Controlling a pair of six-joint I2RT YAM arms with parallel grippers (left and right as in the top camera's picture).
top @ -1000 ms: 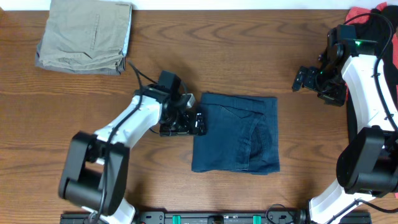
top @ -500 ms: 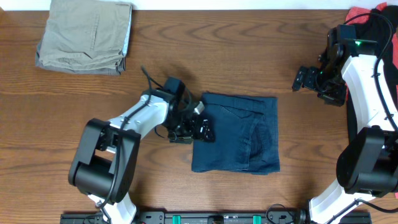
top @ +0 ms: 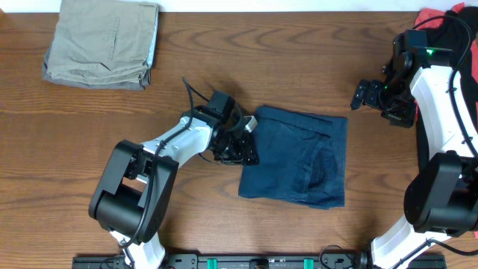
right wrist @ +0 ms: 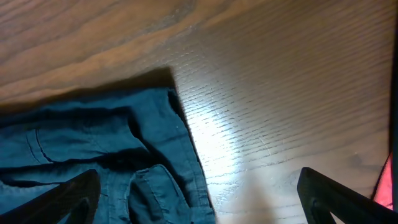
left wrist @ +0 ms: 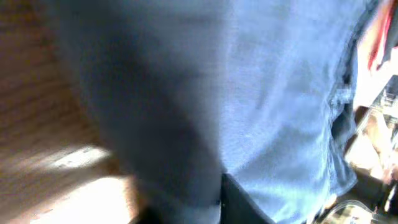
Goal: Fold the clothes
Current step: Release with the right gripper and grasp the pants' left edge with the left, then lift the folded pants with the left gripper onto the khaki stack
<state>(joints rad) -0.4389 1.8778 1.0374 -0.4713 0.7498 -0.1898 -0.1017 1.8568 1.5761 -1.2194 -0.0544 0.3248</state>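
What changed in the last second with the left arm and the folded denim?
The left pincer swung right to the left edge of the denim garment and closed, apparently on that edge. The garment slid to the right and now lies slightly tilted. The right pincer stayed open and in place, off the cloth. The khaki trousers at the far left corner did not move.

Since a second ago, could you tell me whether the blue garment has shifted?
Yes. The blue garment slid right, away from the khaki trousers, turning slightly.
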